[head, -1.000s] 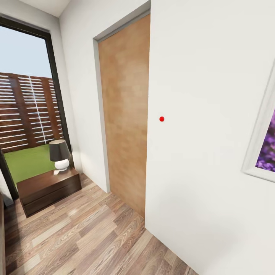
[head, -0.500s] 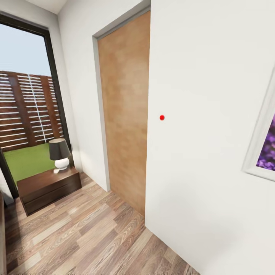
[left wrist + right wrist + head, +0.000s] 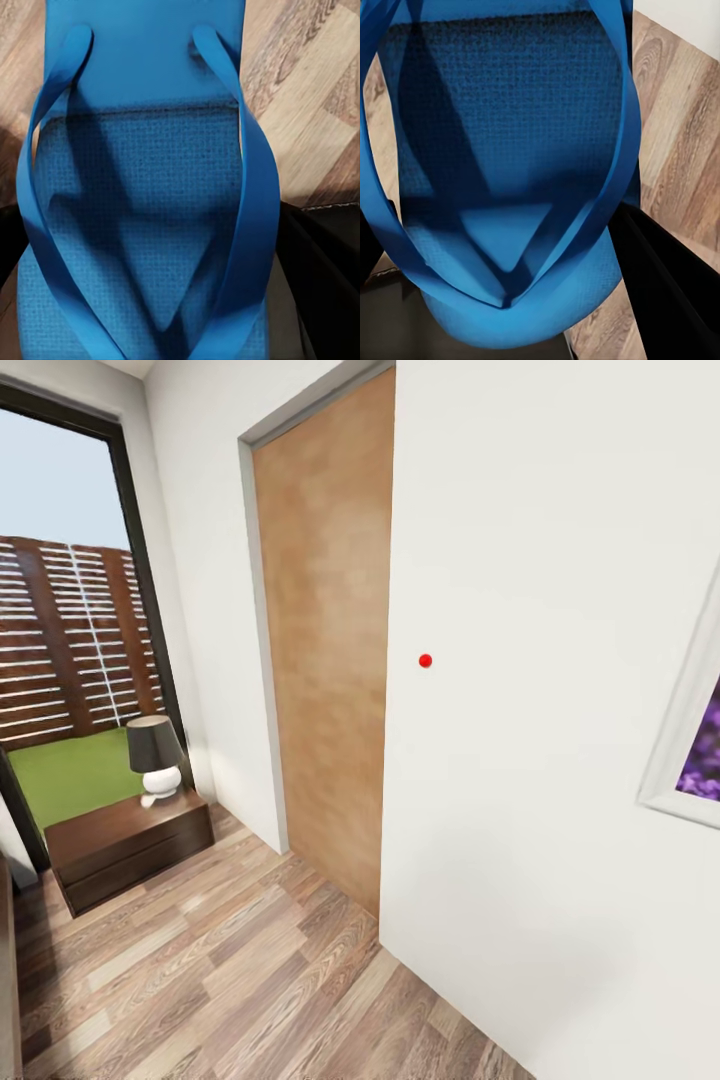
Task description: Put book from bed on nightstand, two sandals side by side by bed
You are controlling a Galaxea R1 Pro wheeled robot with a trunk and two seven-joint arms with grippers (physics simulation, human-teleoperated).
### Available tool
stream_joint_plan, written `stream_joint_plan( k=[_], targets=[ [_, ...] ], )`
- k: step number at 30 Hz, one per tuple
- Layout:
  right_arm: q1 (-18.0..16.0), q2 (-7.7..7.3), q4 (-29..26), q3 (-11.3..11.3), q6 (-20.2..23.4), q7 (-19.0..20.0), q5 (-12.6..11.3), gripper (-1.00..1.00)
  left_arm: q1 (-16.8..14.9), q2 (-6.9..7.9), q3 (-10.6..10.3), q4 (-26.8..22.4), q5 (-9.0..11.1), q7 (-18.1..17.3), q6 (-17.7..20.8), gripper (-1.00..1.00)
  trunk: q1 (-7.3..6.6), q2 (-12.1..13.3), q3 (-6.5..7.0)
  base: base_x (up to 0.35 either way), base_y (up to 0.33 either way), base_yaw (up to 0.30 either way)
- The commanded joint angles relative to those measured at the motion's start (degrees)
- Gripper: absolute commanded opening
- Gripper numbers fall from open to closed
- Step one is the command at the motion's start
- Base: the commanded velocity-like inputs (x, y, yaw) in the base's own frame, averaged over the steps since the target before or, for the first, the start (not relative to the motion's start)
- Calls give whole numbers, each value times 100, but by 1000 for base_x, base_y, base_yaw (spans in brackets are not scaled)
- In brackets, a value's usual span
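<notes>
A bright blue sandal [image 3: 142, 187] hangs close before the left wrist camera, over the plank floor. My left gripper [image 3: 146, 225] is shut on it, with a dark finger [image 3: 322, 285] beside its strap. The second blue sandal [image 3: 510, 135] hangs the same way in my right gripper [image 3: 495, 240], which is shut on it; one of its fingers [image 3: 667, 285] is dark at the sole's edge. In the head view a low dark brown nightstand [image 3: 130, 850] stands by the window at the left. The book is out of view.
A black-shaded white lamp [image 3: 157, 760] stands on the nightstand. A wooden door [image 3: 325, 660] and a white wall [image 3: 540, 710] with a framed purple picture [image 3: 695, 750] rise close ahead and to the right. Dark brown wood [image 3: 6, 960] edges the lower left border. Plank floor [image 3: 230, 970] lies between.
The head view has shifted slightly, so the door, red dot and lamp sit a little higher in the picture. Nothing in the room itself has moved.
</notes>
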Motion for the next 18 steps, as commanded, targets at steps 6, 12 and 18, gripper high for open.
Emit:
stream_joint_plan(
  k=[6, 12, 18],
  targets=[
    [-1, -1, -6, 48, -20, -30, -61, -100, 1, -2, -48, 5, 33, 22, -20, -100, 2, -5, -59, 0, 0, 0],
    [-1, -1, -6, 48, -20, -29, -61, -100, -2, -2, -47, 6, 32, 19, -25, -100, 2, -5, -115, 0, 0, 0],
    [1, -1, -6, 48, -20, -29, -61, -100, 2, -2, -48, 5, 32, 17, -28, -100, 2, -5, -171, 0, 0, 0]
  ],
)
